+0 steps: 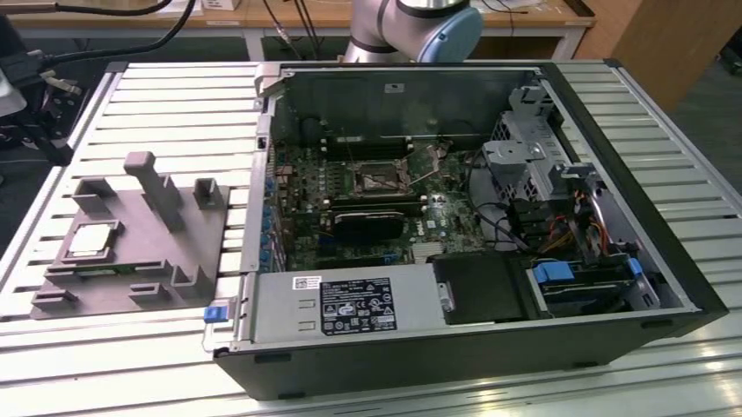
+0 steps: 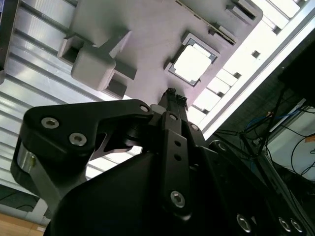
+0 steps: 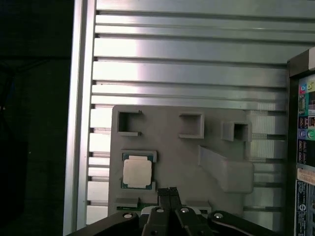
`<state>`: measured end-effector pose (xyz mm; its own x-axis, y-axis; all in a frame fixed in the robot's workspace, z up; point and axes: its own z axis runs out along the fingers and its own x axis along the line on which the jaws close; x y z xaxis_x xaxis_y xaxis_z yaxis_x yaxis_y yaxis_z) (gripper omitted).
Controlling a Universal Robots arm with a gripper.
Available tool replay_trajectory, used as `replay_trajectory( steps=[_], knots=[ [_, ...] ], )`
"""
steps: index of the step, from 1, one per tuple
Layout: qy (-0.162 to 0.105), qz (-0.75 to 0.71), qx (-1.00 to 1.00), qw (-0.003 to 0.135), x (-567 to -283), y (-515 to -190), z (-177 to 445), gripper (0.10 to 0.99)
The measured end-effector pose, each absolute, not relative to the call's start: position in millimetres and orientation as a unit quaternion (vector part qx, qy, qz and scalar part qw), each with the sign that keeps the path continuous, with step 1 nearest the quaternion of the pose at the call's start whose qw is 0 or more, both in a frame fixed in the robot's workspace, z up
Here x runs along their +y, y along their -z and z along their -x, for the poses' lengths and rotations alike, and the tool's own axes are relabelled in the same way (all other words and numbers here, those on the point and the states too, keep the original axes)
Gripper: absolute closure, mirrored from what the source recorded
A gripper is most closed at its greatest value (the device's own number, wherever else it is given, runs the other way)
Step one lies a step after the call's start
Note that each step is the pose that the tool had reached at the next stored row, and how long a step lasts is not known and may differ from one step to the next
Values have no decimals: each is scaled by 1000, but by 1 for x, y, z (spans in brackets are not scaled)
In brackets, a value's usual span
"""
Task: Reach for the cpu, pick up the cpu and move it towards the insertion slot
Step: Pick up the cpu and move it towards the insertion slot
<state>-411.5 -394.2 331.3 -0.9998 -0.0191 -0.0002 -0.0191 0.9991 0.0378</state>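
1. Hard to read, from the exterior view's left to its right:
   - The cpu is small and glary on my screen, and its rim barely separates from the grey fixture under it.
   - The arm at twelve o'clock is cut off by the frame just past its blue-capped joint.
   - The wiring at three o'clock inside the computer case is a tangle I cannot sort out.

2. Gripper, first wrist view:
   - The two black fingers are pressed together with only a seam between them, and they grasp nothing.
   - The linkage behind them runs off the frame.
   - In the second wrist view the fingertips hang over the fixture just beside the cpu.
   - I cannot tell how high they stand above it, and I see no contact.

3. The cpu:
   - It is a flat square with a pale silvery top washed almost white and a thin darker rim.
   - It lies level in a shallow square recess of the fixture, among upright posts and open pockets.
   - In the exterior view it sits at about eight o'clock, outside the case.

4. Insertion slot:
   - It is a dark square socket in a shiny metal frame on the motherboard, just off centre toward twelve o'clock.
   - It is well apart from the cpu, which lies between eight and nine o'clock from it.
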Motion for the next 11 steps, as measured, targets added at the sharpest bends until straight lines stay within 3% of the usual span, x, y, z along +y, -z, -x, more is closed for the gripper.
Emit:
replay_trajectory(
  steps=[11],
  knots=[
    [19, -10, -1000, 0, -395, -315, 418, 980]
  ],
)
